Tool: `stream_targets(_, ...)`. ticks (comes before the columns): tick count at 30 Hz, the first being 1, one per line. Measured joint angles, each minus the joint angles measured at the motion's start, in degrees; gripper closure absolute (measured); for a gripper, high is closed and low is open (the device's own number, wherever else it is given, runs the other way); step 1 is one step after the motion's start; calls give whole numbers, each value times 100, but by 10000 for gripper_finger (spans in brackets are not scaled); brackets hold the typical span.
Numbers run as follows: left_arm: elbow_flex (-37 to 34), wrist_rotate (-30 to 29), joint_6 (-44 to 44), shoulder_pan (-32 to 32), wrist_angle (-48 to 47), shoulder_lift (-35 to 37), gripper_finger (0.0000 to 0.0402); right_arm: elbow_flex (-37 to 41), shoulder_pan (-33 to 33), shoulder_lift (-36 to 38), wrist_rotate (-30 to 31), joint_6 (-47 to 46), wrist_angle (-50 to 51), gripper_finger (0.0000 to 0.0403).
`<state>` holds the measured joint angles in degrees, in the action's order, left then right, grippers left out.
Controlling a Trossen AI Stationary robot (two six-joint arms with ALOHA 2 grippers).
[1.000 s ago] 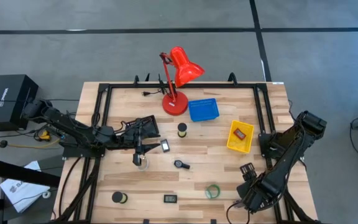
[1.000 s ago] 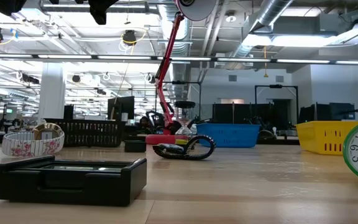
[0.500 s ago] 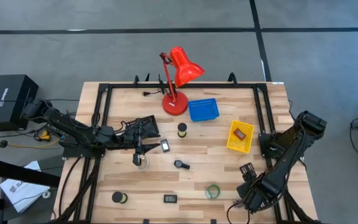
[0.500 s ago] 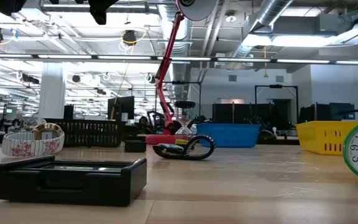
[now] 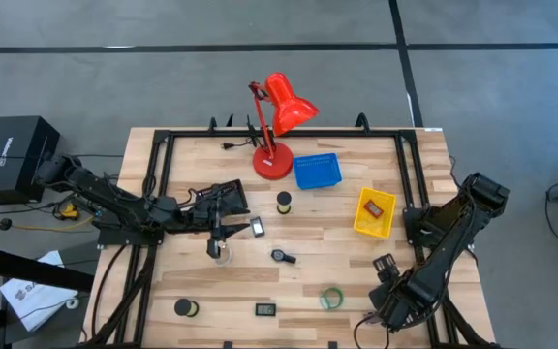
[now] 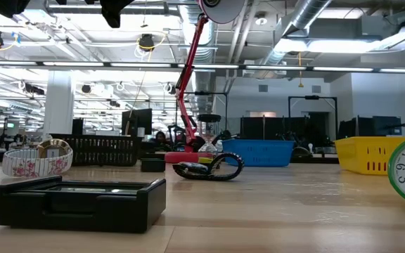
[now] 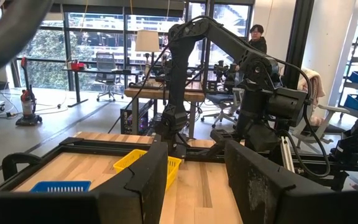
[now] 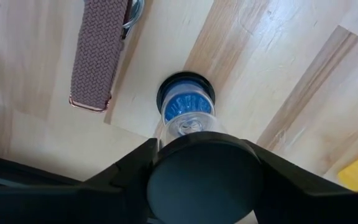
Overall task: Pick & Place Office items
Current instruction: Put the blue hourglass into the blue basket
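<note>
My left gripper (image 5: 218,236) hovers open over the table's left half, next to a clear ring (image 5: 223,253). Its fingers (image 7: 148,180) point level toward the right arm. My right gripper (image 5: 393,302) is at the near right corner, shut on an hourglass (image 8: 188,118) with blue sand; the arm hides that hourglass in the high view. A maroon braided strap (image 8: 98,53) lies flat beside it. Loose on the wood lie a green ring (image 5: 331,298), a black oblong (image 5: 265,310), a black roll (image 5: 184,307) and a black loop (image 5: 281,256). My right gripper pinches the hourglass's black upper cap (image 8: 204,180) between its two fingers, coming from above and pointing down. The hourglass stays upright below the fingers. Whether its lower end (image 8: 187,93) stands on the table or hangs just above it, I cannot tell.
A red desk lamp (image 5: 277,116) stands at the far edge, with a blue tray (image 5: 317,172) to its right. A yellow tray (image 5: 361,223) holds a red oblong (image 5: 375,208). Black rails (image 5: 159,184) frame the table. A person (image 7: 257,37) stands beyond the table.
</note>
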<state>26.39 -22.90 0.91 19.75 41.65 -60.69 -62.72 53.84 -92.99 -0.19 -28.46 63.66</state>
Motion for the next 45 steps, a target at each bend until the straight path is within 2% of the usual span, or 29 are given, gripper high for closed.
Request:
stream_targets(3, 0, 0, 0, 0, 0, 0, 245, 0, -2, 0, 2, 111, -14, 193)
stream_targets(7, 0, 0, 0, 0, 0, 0, 245, 0, -44, 0, 10, 208, -24, 206)
stream_targets(13, 0, 0, 0, 0, 7, 0, 245, -12, -211, 2, 5, 375, -20, 206)
stream_targets(28, 0, 0, 0, 0, 65, 0, 245, -607, -935, 0, 323, 1298, 221, 201)
stream_targets(36, 0, 0, -24, 0, 132, 2, 245, -864, -1785, 0, 682, 2476, 433, 206)
stream_targets(42, 0, 2, -22, 0, 133, 2, 245, -1310, -2661, 0, 1311, 3708, 1021, 199)
stream_targets(45, 0, 2, -24, 0, 133, 2, 245, -1546, -3230, 0, 1375, 4238, 1158, 201)
